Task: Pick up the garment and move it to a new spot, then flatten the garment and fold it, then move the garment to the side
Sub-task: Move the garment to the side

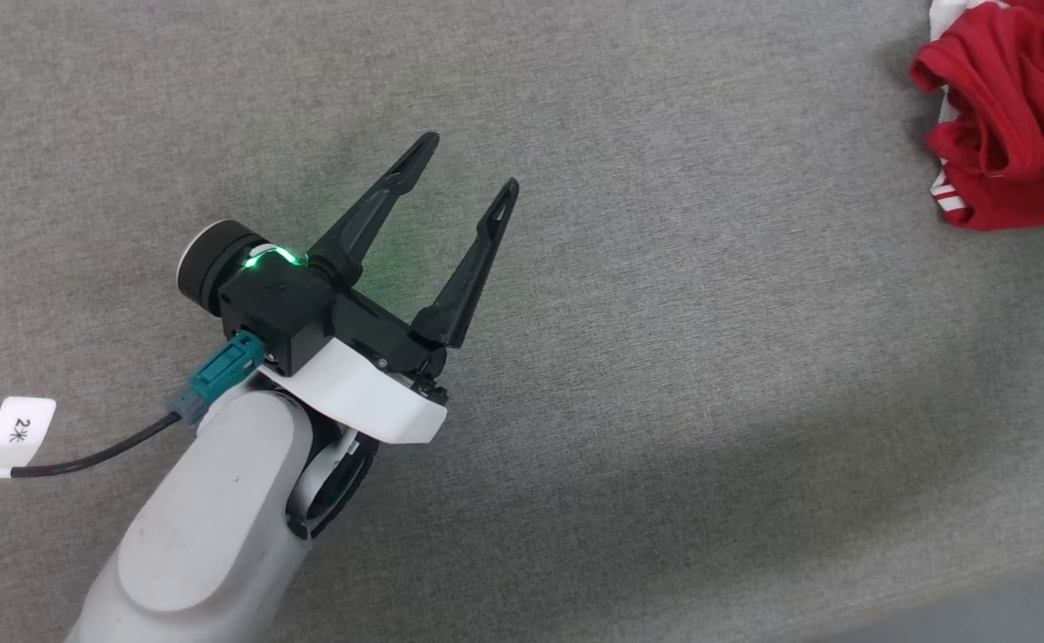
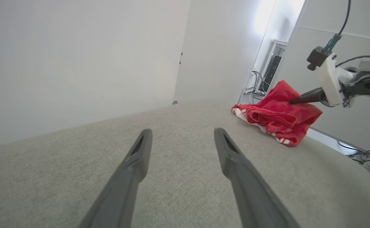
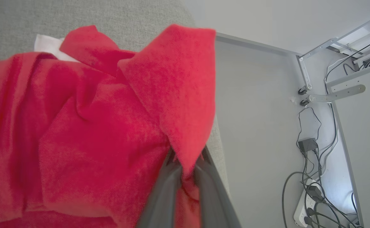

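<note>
My right pincer [image 3: 186,163] is clamped shut on a fold of the red top [image 3: 86,126], which sits bunched at the far right edge of the grey table [image 1: 709,375]. My left pincer [image 1: 470,162] hangs with its fingers spread over the table, well apart from the top.

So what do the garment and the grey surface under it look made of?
The garment: soft matte fabric, probably a fuzzy knit, judging by its nap and limp folds. The grey surface: matte woven textile, perhaps upholstery; a fine flecked weave shows.
</note>
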